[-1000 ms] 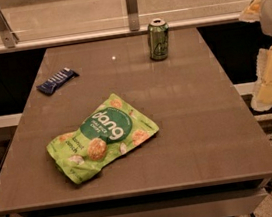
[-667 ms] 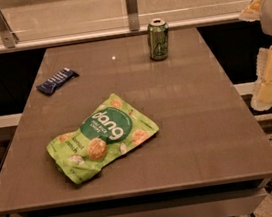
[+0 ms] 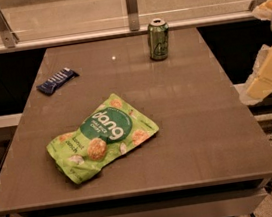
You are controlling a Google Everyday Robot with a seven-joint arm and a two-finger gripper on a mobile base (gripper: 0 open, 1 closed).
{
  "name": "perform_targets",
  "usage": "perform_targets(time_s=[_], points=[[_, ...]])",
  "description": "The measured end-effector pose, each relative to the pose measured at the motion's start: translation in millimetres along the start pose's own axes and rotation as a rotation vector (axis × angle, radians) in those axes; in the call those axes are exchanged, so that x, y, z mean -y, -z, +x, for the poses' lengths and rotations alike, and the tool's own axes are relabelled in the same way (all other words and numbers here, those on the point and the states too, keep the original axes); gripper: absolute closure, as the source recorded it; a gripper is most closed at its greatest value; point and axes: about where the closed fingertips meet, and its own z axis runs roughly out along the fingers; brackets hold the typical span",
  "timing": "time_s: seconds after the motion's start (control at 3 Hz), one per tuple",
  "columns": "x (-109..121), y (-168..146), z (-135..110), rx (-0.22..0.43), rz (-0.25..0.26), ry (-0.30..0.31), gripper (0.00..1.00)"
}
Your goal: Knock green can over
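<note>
Plainly, three things sit on the worktop (image 3: 205,136), one of each: one green can (image 3: 158,39), one flat light-green snack bag (image 3: 102,137) and one dark blue wrapped bar (image 3: 57,80). The green can stands upright near the far edge, a little right of the middle, just in front of the metal post (image 3: 132,7) of the glass rail. It is small and slim, dark green on its side with pale marks, and its top rim is silver. The snack bag lies well apart from it toward the near left, and the bar lies by the left edge. My claw (image 3: 267,74) hangs beyond the worktop's right side, a pale shape well apart from the can; it is wide open.
</note>
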Motion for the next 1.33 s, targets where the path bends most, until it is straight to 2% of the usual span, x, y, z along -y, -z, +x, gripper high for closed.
perform_targets(time_s=[0.33,0.67,1.0,1.33], points=[[11.7,-8.6,-2.2,0.122,0.054,-0.092,0.0],[25.3,-19.1,-9.3,0.217,0.113,-0.163,0.0],[39.8,-33.2,-18.3,0.251,0.162,-0.224,0.0],[49.3,-49.8,-23.5,0.236,0.214,-0.3,0.0]])
